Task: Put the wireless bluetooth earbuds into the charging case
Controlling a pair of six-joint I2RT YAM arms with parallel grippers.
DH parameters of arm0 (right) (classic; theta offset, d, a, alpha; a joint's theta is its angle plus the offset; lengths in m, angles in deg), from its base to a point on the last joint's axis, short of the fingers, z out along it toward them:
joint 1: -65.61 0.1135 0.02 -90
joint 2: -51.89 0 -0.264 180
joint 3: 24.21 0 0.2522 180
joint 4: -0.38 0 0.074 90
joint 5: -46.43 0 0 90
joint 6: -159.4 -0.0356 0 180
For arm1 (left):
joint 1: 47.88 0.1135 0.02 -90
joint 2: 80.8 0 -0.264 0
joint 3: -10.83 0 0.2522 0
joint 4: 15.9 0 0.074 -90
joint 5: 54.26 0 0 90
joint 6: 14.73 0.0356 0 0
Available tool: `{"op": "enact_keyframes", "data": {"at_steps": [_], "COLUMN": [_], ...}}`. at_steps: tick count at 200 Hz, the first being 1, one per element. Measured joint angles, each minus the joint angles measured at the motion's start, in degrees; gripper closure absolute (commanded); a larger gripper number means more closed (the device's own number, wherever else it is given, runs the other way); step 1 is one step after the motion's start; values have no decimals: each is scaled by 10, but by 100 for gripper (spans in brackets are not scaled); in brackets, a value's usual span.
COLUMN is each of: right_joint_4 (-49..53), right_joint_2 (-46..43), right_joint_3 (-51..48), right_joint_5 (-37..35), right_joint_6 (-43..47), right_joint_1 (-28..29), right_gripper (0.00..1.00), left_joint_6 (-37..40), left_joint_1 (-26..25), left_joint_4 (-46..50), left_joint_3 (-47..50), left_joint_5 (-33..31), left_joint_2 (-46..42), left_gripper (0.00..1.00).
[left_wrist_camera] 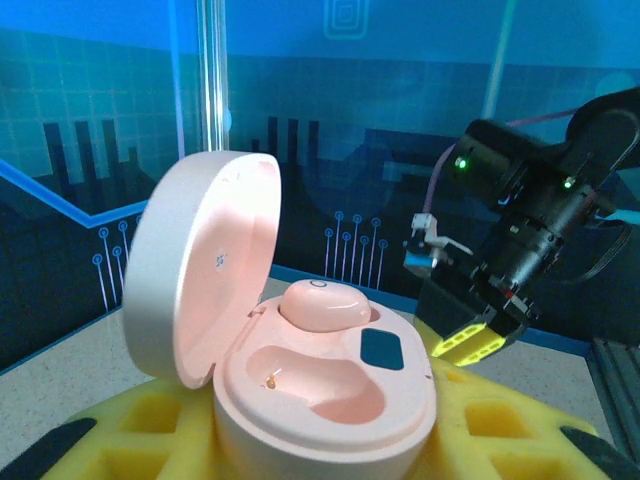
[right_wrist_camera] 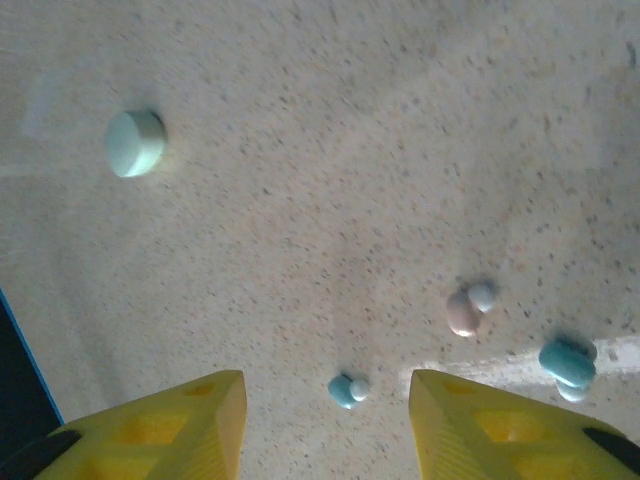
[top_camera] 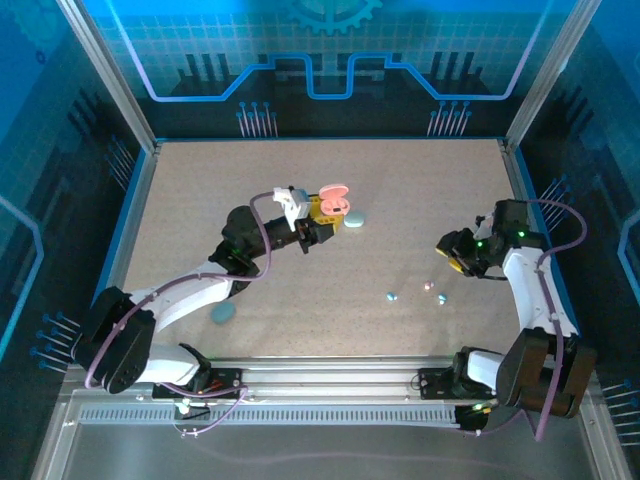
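My left gripper [top_camera: 315,226] is shut on a pink charging case [left_wrist_camera: 330,390], held off the table with its lid [left_wrist_camera: 200,275] swung open. One pink earbud [left_wrist_camera: 322,300] sits in the far socket; the near socket [left_wrist_camera: 320,385] is empty. My right gripper [right_wrist_camera: 322,388] hangs open above the table, fingers [right_wrist_camera: 190,430] apart, with a small blue earbud [right_wrist_camera: 345,390] lying on the table below the gap. A pink earbud [right_wrist_camera: 463,312] and another blue earbud [right_wrist_camera: 567,363] lie to its right. From above, these earbuds [top_camera: 393,296] lie left of and below the right gripper [top_camera: 450,250].
A pale blue case [top_camera: 355,220] lies just right of the held pink case, and another [top_camera: 222,313] rests near the left arm. A pale closed case [right_wrist_camera: 134,143] sits at the upper left of the right wrist view. Blue walls with metal posts [top_camera: 110,80] ring the table.
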Motion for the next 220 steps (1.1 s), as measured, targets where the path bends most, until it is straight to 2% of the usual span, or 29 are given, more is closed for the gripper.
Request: {"op": "enact_keyframes", "data": {"at_steps": [66,107,143,220], "right_joint_4": [-5,-28,-35,-38], "right_joint_2": [14,91,165,266], "right_joint_3": [-47,-44,-22,49], "right_joint_5": [-36,-34,-48,-94], "right_joint_6": [-2,0,9,48], "right_joint_1": [-1,4,41,72], "right_gripper": [52,54,54,55], "left_joint_6": [0,0,0,0], "left_joint_1": [0,0,0,0], "left_joint_4": [14,17,17,21], "left_joint_3": [2,4,4,4], "left_joint_5": [-3,-3,-3,-3], "left_joint_2": [-14,-14,-14,-14], "left_gripper": [68,68,68,68]}}
